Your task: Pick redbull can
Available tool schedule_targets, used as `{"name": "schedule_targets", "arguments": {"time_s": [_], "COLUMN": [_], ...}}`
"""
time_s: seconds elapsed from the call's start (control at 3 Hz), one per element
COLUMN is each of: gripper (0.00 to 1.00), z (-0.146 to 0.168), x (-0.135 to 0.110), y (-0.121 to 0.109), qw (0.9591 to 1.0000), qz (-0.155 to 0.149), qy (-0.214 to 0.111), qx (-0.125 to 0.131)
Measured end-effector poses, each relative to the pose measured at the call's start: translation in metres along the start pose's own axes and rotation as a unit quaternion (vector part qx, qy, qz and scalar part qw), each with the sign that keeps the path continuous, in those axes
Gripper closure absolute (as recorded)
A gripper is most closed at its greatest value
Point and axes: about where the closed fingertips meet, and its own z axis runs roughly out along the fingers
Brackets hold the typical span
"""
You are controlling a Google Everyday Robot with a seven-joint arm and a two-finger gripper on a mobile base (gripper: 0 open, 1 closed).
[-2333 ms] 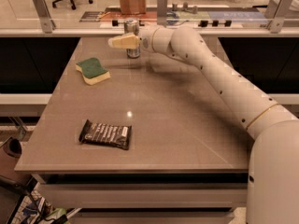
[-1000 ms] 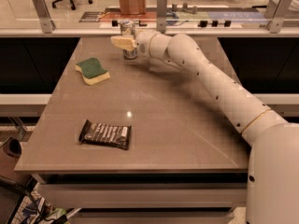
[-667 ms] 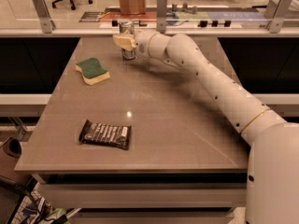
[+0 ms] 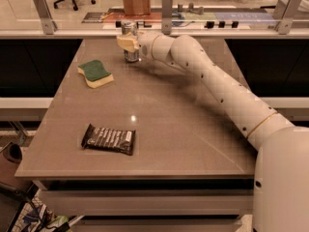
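The redbull can (image 4: pixel 129 29) is a slim silver can standing upright near the far edge of the brown table (image 4: pixel 169 129), left of centre. My gripper (image 4: pixel 127 43) is right at the can and covers its middle, so only the silver top and the base (image 4: pixel 132 58) show. The base looks to rest on the table. My white arm (image 4: pixel 217 81) reaches in from the lower right across the table.
A green-and-yellow sponge (image 4: pixel 95 73) lies left of the can. A dark snack bar wrapper (image 4: pixel 108 139) lies near the front left. A rail with posts (image 4: pixel 167 6) and a brown container (image 4: pixel 136 1) stand behind the table's far edge.
My gripper has moved a little further left, closing in on the can. The can's top now shows slightly further left. Sponge and wrapper have not moved.
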Motion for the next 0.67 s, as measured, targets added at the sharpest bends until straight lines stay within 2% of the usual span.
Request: {"name": "schedule_targets", "arguments": {"time_s": [0.33,0.67], "gripper": [1.0,1.0], "z": [0.0,-0.021], "x": [0.0,-0.012], "y": [0.0,-0.008], "qw": [1.0,0.9999], "qz": [0.0,-0.008], "qy": [0.0,0.007], "qx": [0.0,0.013]}}
